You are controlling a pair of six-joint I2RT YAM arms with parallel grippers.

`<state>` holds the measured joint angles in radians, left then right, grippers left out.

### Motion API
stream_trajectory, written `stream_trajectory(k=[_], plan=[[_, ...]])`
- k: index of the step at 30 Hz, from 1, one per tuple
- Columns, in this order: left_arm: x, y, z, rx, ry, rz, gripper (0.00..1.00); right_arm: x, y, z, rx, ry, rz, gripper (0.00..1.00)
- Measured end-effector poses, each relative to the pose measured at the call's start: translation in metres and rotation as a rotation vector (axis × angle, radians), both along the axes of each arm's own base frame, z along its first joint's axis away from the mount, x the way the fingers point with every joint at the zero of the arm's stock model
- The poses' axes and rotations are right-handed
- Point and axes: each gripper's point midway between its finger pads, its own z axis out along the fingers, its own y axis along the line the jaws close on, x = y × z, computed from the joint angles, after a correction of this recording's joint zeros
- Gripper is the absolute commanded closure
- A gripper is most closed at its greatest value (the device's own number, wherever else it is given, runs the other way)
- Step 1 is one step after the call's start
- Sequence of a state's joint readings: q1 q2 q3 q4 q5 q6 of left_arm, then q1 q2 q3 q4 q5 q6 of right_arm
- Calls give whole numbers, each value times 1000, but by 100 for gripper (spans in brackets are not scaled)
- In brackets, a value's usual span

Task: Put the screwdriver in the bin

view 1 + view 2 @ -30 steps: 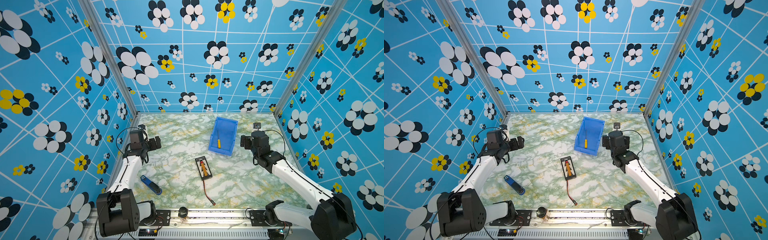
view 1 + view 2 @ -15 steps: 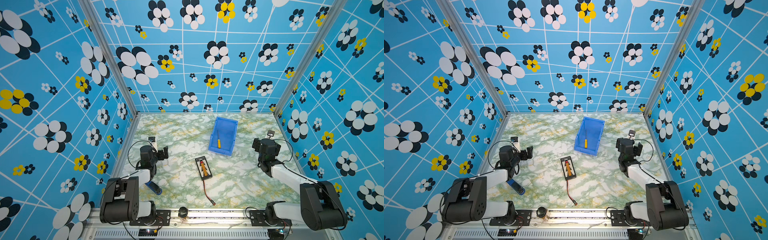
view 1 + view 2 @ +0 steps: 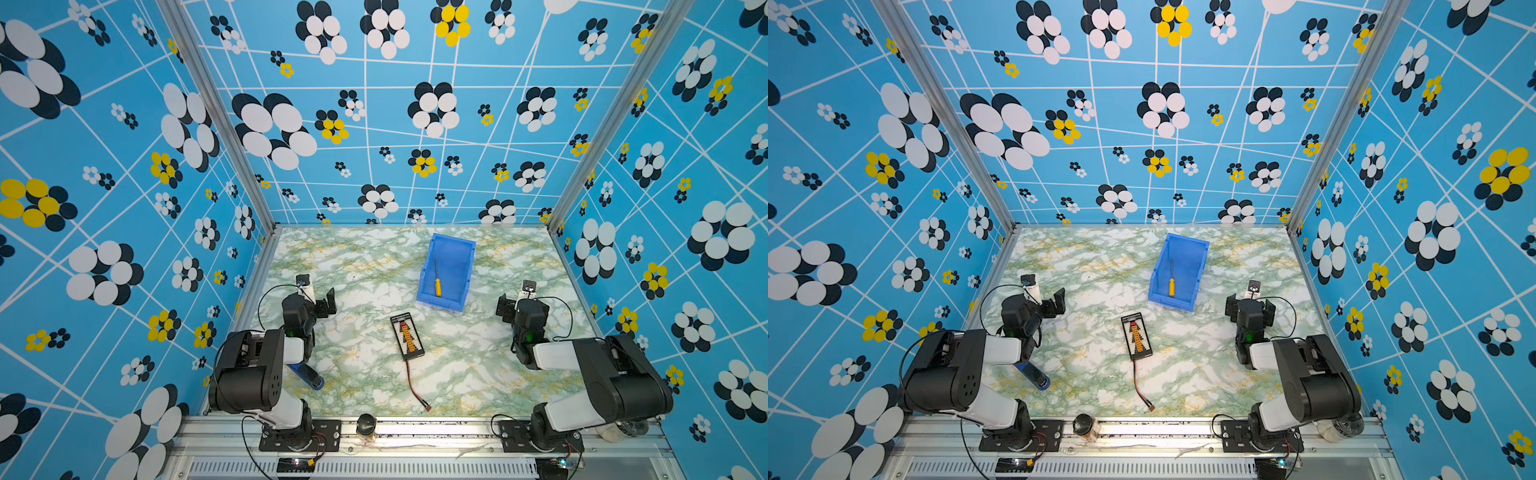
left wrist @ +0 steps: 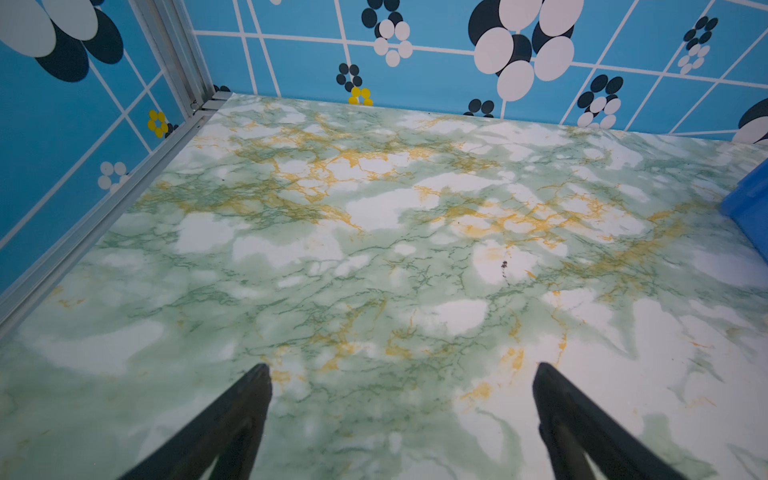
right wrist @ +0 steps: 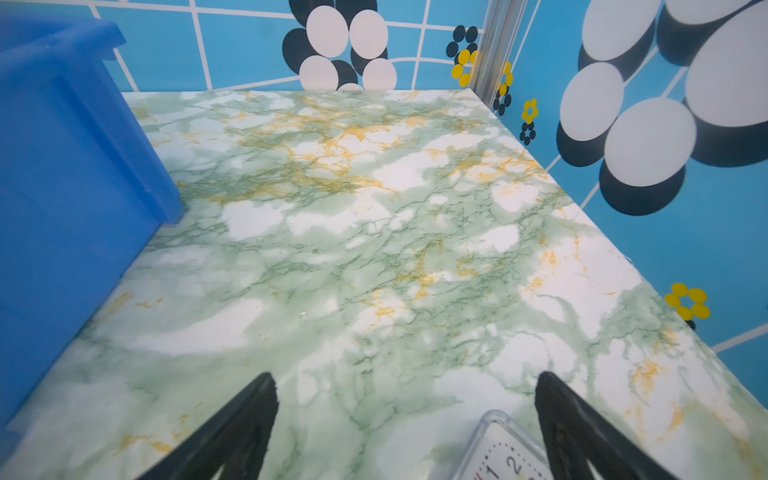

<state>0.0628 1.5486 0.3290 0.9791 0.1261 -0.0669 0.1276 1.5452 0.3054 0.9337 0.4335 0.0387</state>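
Observation:
The screwdriver [image 3: 437, 286] [image 3: 1171, 286], with a yellow-orange handle and thin shaft, lies inside the blue bin [image 3: 471, 266] [image 3: 1169, 303] at the back middle of the table, handle toward the low front lip. My left gripper [image 3: 316, 297] [image 3: 1044, 299] [image 4: 401, 368] hangs open over bare table at the left, well away from the bin, whose corner [image 4: 748, 203] shows in the left wrist view. My right gripper [image 3: 523, 305] [image 3: 1250, 305] [image 5: 406, 375] is open at the right, with the bin wall [image 5: 75, 166] off to one side. Neither gripper holds anything.
A black board with a red wire [image 3: 407, 336] lies in front of the bin. A blue-and-black stapler [image 3: 309, 376] sits partly under the left arm. A dark-lidded jar [image 3: 366, 424] stands on the front rail. A clear-cased clock [image 5: 507, 453] lies on the table by the right gripper.
Both arms have drawn back toward the front and folded up. The right gripper has moved away from the bin's side. The screwdriver has stayed in the bin.

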Motion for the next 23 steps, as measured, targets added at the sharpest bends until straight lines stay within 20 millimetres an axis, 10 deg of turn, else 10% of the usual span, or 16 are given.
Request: stream_trajectory(k=[23], plan=[[3, 1, 10, 4, -44, 4, 1, 16, -5, 11, 29, -33, 19, 1]])
